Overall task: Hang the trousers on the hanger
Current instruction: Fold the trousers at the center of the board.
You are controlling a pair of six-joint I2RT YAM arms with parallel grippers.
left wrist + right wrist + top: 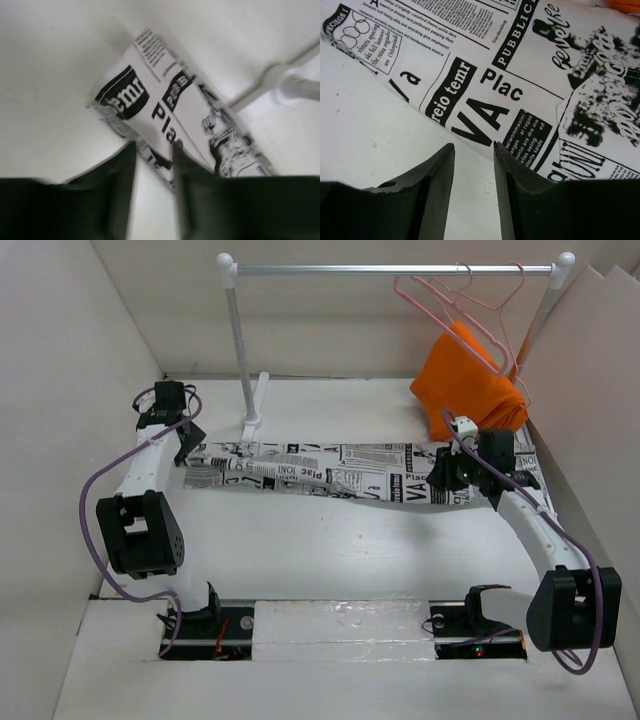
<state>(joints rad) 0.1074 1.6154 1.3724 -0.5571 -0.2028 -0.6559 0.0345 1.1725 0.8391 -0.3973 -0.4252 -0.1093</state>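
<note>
The trousers (340,475), white with black newspaper print, lie flat in a long band across the middle of the table. The pale pink hanger (412,295) hangs on the rail at the back right, away from both arms. My left gripper (186,443) is at the band's left end. In the left wrist view the left gripper (153,146) stands open over bare table, its tips at the trousers' (170,107) hem. My right gripper (452,476) is over the right part. The right gripper (474,145) is open too, bare table between its fingers and the trousers' (520,75) edge just past them.
An orange cloth (468,382) hangs from a second thin hanger at the rail's right end, just behind my right arm. The rail (390,270) rests on white posts; the left post (238,340) and its foot (295,85) stand behind the trousers' left part. White walls close in both sides.
</note>
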